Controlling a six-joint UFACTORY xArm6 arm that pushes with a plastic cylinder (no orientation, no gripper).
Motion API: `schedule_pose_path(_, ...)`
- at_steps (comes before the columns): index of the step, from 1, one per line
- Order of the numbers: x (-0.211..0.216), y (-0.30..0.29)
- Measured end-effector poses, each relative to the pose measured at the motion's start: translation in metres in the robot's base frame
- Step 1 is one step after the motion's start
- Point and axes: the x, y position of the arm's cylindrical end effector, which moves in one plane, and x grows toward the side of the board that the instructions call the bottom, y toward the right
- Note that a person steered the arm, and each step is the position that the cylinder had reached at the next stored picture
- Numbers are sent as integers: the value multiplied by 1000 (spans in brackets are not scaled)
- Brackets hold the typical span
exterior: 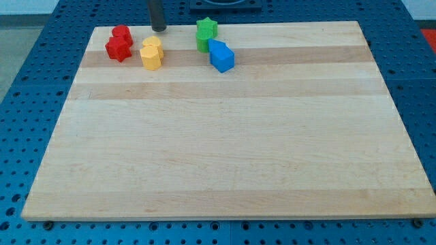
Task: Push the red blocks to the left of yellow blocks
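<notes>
Two red blocks (119, 43) sit touching at the top left of the surface (225, 150), one behind the other, so the pair's long axis runs from the view's top down toward the bottom, leaning slightly left. The nearer one looks star-like; the farther one looks rounded, like a cylinder. Just to their right, apart by a narrow gap, stand two yellow blocks (151, 54), also stacked front to back with the same top-to-bottom axis; their outlines look rounded or many-sided. The reds thus lie at the yellows' left.

My tip (159, 29) rests near the surface's top edge, just above and slightly right of the yellows, touching no block. This end effector is a plain rod with no jaws to spread or press, and it pinches nothing.

Further right, a green block (206, 34) touches a blue block (221, 56) below it.

Pale wooden planks make up the surface, lying on a blue perforated base (41, 82).
</notes>
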Motion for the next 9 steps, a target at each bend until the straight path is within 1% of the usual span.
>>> schedule_pose_path(2, 0, -19)
schedule_pose_path(3, -1, -72)
schedule_pose_path(7, 4, -85)
schedule_pose_path(8, 24, -89)
schedule_pose_path(9, 36, -95)
